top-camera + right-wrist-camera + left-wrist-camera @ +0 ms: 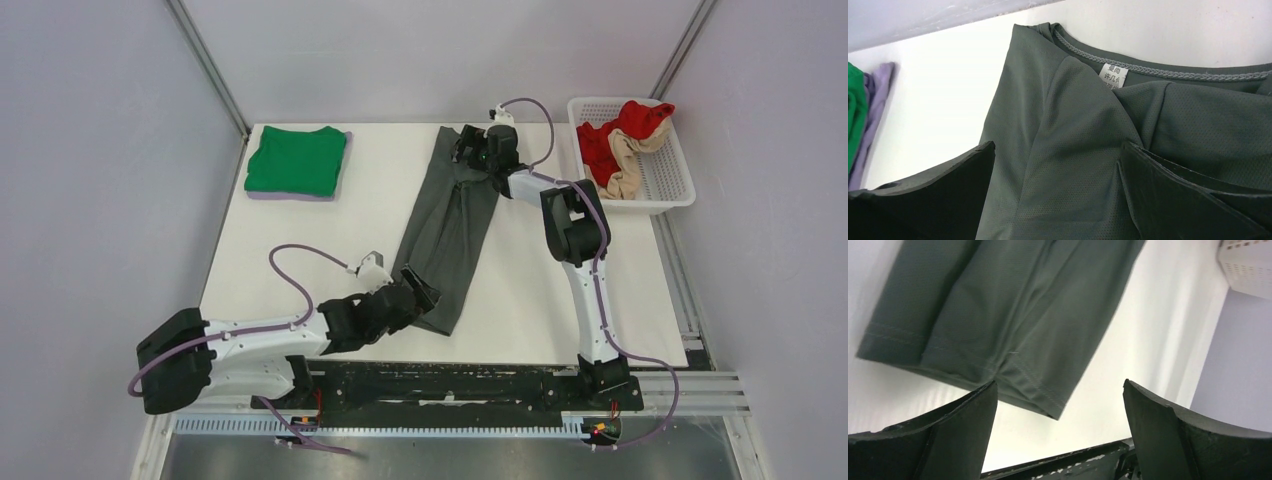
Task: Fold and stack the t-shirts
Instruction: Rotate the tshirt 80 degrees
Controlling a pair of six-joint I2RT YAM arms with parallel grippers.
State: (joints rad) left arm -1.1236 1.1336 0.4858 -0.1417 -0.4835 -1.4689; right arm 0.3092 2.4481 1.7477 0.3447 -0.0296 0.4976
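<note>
Far left of the tabletop (560, 300): the green t-shirt (296, 160) is seen folded into a flat, roughly square packet. It lies on a lilac cloth (262, 197), whose edge shows along its right and near sides.

Near, left of centre: the left tool (1059, 390) is held low at the near end of the dark grey t-shirt (450, 235). Its jaws are spread wide and nothing is pinched. In the left wrist view one finger (948, 435) overlaps the middle of the hem; contact cannot be told.

Centre: the dark grey t-shirt is laid flat as one long narrow strip, both sides folded inward. It runs diagonally, with the collar end far and the hem end near and further left. The cloth is a fine mesh knit, with a stitched double line along the hem and a chain-stitched neckline. A white label (1113, 76) with dark printed characters is seen inside the collar.

Far, right of centre: the right tool (1058, 144) is held over the collar end. Its jaws are spread wide, with grey cloth below and between them, and no fold is seen pinched.

Far right: a white lattice basket (668, 195) stands across the tabletop's right edge. A red garment (605, 145) and a beige garment (632, 168) are bundled in it.
</note>
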